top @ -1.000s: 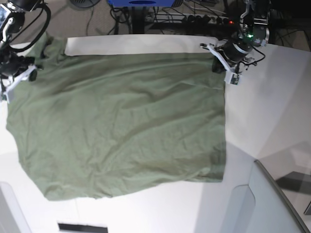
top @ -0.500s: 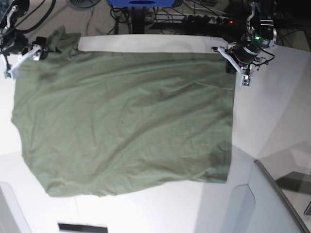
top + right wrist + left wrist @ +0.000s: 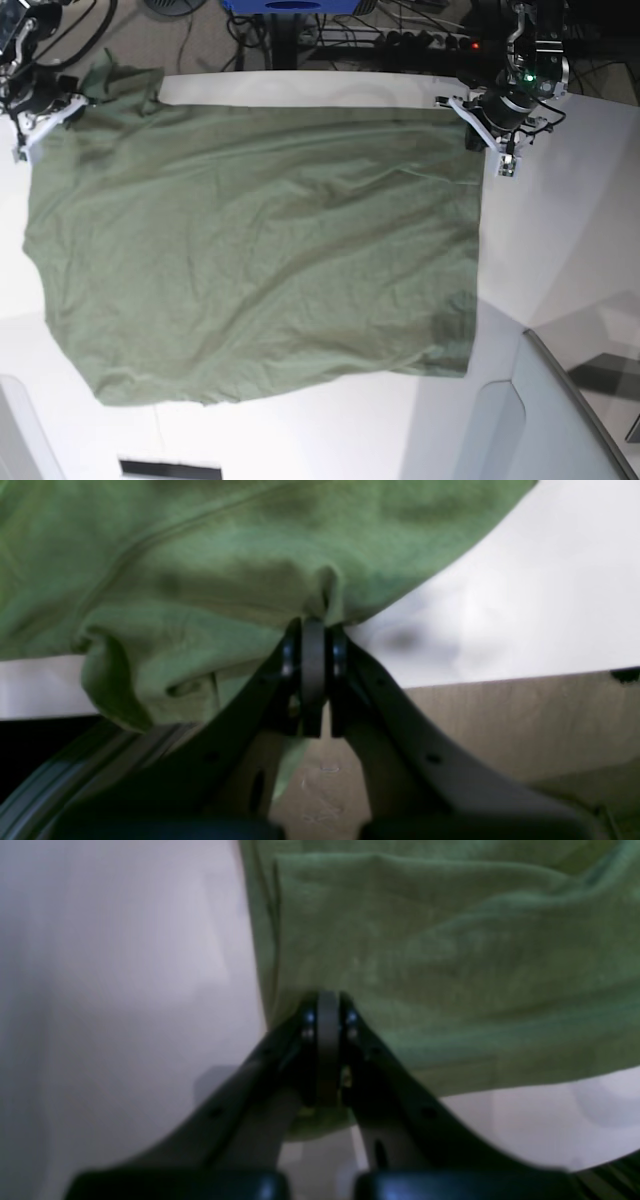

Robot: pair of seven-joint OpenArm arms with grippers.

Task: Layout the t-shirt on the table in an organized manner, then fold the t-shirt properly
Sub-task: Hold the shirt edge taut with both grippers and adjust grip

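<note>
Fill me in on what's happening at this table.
Two robot arms are laying out a green t-shirt on the white table. The left gripper is shut on one far corner of the shirt, and the right gripper is shut on the bunched cloth at the other far corner. The shirt lies spread mostly flat with some wrinkles. No fold has been made yet.

Grey translucent panel (image 3: 560,420) at bottom-right corner, blue box (image 3: 290,6) and power strip (image 3: 415,40) w/ tangled cables (image 3: 250,35) on floor beyond far edge.
</note>
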